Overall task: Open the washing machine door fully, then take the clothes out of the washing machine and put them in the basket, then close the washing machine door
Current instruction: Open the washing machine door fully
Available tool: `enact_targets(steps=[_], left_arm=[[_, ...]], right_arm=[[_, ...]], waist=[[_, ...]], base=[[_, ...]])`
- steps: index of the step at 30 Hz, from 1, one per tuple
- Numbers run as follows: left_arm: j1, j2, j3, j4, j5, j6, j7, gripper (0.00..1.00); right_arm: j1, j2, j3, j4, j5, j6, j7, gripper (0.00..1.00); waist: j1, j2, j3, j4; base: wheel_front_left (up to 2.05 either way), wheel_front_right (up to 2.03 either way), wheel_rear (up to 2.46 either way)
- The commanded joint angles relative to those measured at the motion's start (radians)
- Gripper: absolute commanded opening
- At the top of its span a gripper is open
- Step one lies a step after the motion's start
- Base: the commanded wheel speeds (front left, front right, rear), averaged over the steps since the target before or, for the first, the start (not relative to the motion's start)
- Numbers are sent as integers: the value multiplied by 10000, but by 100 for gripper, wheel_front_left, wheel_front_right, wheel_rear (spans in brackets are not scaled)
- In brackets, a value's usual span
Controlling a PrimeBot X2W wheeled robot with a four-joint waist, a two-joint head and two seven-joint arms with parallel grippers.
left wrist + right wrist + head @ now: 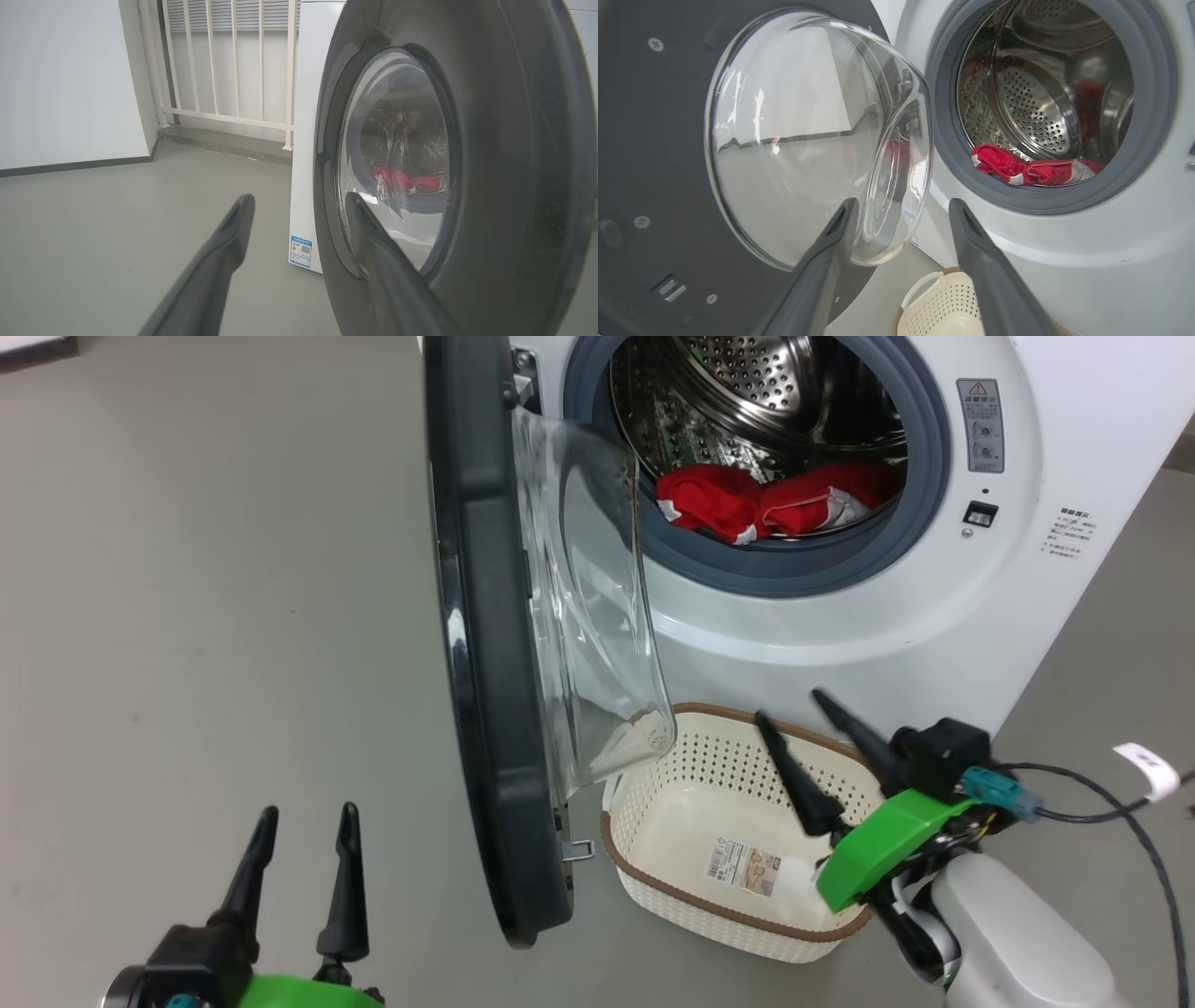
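In the head view both pairs of fingers stand wide apart and empty: the left gripper (pixel 310 814) is low, outside the washing machine door (pixel 485 644), and the right gripper (pixel 789 707) is over the basket (pixel 691 907) on the floor below the washing machine (pixel 1074 448). The clothes (pixel 766 504) lie at the drum's front lip.

In the left wrist view the door's black rim looms beside one finger, so a careless swing could knock it.

In the right wrist view the door's glass bowl overhangs the basket's end. A reach for the drum might clip it, or garments might catch there.

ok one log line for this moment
door: open | clothes: in drum | basket: empty | left hand: open | right hand: open, by basket
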Motion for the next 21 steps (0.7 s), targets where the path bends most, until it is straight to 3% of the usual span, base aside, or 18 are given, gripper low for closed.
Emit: enact_targets(steps=[1,4,10,14,21], left_arm=[[-88,144,361,-265,99,-29,-49,100],[-45,144,384,-291,140,-46,-49,100],[3,144,368,-293,175,-53,-49,100],[29,144,347,-276,185,-30,-49,100],[97,143,367,-275,233,-5,-49,100]], right_arm=[[106,176,-306,-331,-468,63,-120,100],[623,581,-1510,-982,-1830,63,-126,100],[1829,1071,-3162,-2303,-3176,63,-129,100],[2416,1141,-3443,-2849,-3689,63,-130,100],[3176,1153,-3203,-3459,-3391,63,-131,100]], waist=[[0,-1,-20,-7],[0,-1,-50,15],[0,-1,-140,120],[0,-1,-211,161],[0,-1,-278,127]], base=[[0,0,0],[0,0,0],[0,0,0],[0,0,0],[0,0,0]])
